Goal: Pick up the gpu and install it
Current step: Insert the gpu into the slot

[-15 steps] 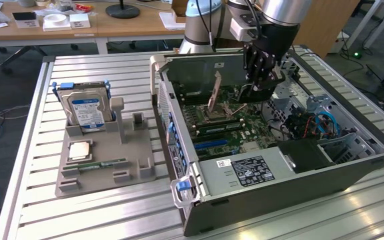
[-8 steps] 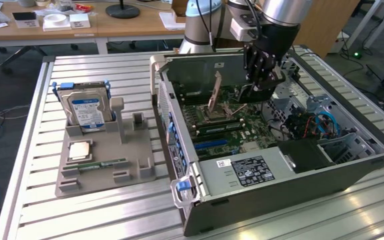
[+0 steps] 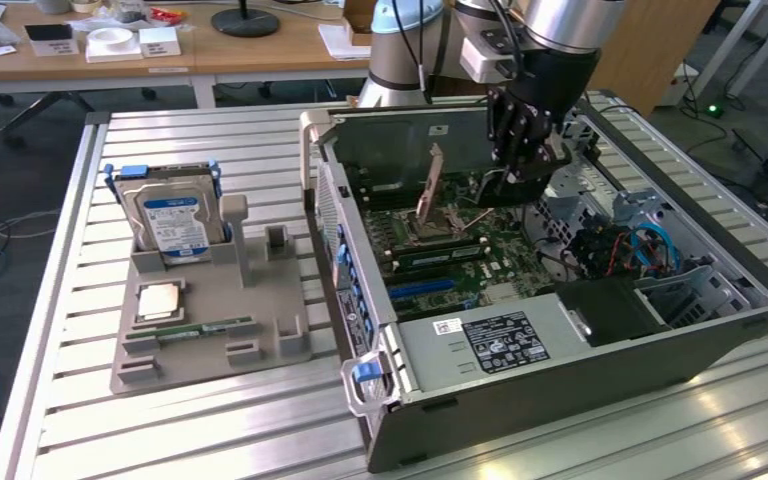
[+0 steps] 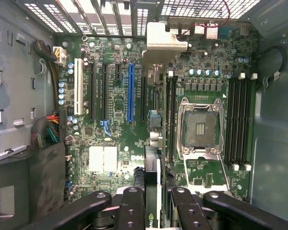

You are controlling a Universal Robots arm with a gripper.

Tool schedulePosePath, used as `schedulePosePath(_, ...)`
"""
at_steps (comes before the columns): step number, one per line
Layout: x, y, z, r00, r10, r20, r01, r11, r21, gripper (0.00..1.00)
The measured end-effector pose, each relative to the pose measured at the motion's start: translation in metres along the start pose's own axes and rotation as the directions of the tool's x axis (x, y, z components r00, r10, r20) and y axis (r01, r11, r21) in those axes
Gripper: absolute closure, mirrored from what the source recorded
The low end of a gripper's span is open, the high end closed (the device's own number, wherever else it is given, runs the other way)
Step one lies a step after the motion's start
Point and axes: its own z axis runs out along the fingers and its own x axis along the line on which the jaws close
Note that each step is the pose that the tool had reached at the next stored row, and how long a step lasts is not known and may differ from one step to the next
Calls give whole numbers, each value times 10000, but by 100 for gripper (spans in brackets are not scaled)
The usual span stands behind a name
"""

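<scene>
The gpu point(image 4: 151, 167) is a thin dark card seen edge-on in the wrist view, with green lettering at its near end. My gripper point(image 4: 153, 201) is shut on it, one black finger point(image 4: 132, 206) on each side. The silvery bracket point(image 4: 163, 40) at the card's far end points toward the case's rear slot grille. The card hangs over the motherboard point(image 4: 110, 158), between the blue slot point(image 4: 131, 93) and the bare CPU socket point(image 4: 201, 127). I cannot tell whether it touches a slot. In the exterior view my gripper point(image 3: 515, 185) reaches down into the open computer case point(image 3: 558, 330).
On the exterior view's left, a grey holder point(image 3: 257, 300) carries a silver hard drive point(image 3: 171, 220), a square chip point(image 3: 157, 300) and a narrow green memory stick point(image 3: 211, 327). Coloured power cables point(image 4: 50, 129) lie at the board's edge. Case walls enclose the board.
</scene>
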Motion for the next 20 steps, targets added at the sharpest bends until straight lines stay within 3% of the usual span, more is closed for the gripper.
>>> schedulePosePath(20,1,0,20,10000,0,-2,0,10000,0,74)
